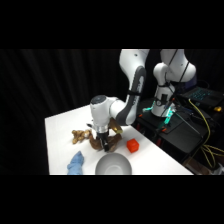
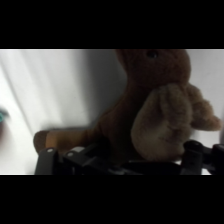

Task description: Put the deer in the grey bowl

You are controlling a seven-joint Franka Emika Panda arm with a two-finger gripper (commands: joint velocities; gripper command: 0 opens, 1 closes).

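While the black two-finger gripper (image 1: 107, 144) sits low on the one dark brown plush deer (image 1: 111, 142), whether its jaws grip it I cannot tell; one round grey bowl (image 1: 113, 165) lies near, one red cube (image 1: 132, 146) right.

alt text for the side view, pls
A white robot arm reaches down from the upper right, its gripper low over the dark brown deer on a white table. A tan toy animal lies just left of the deer, a red cube to its right, and a blue toy and grey bowl sit at the near edge.
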